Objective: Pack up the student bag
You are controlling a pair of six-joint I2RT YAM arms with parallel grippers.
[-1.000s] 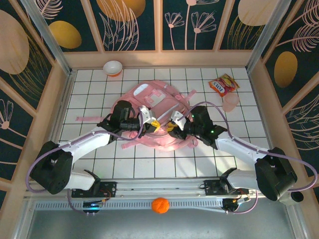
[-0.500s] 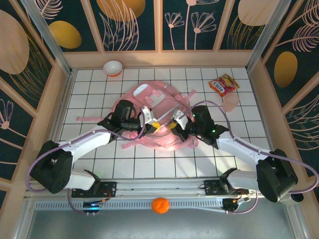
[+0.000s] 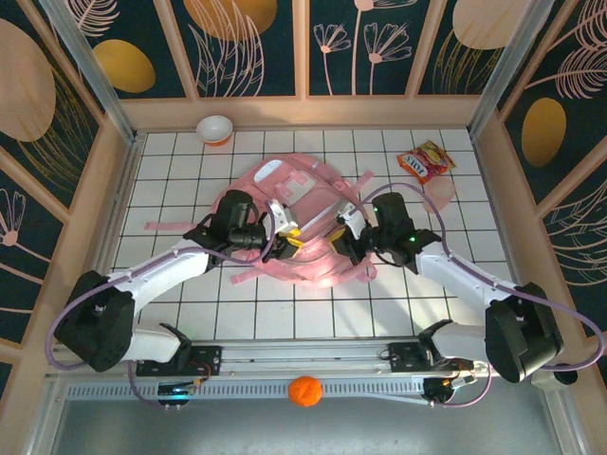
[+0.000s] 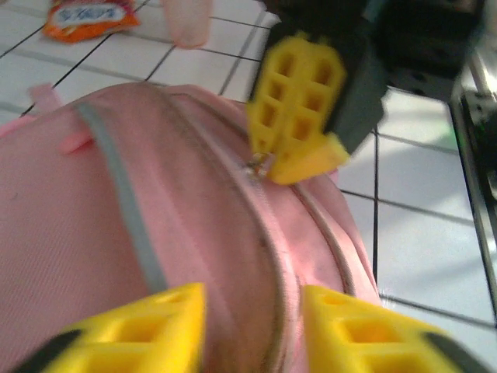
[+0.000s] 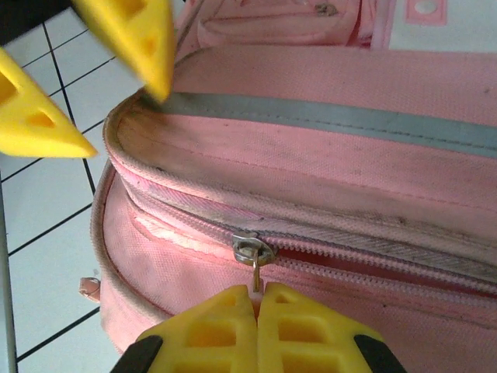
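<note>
Top view: both wrists cover the middle of the student bag (image 3: 256, 180). Zip pull (image 5: 255, 280) mostly hidden between the pressed-together fingers of the right gripper (image 5: 258, 298), which the frame edge cuts off. Left wrist view blurred: snack packet (image 4: 87, 17) print unreadable, cup (image 4: 188, 17) cut by the frame edge.

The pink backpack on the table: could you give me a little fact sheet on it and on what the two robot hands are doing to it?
Backpack: pink, soft, lying on the white tiled table between the two arms
Right hand: shut, pinching the metal zip pull of the bag
Left hand: open, fingers apart just over the bag's fabric, facing the right hand, gripping nothing
Lying nearby: snack packet and bowl, both apart from the bag
</note>
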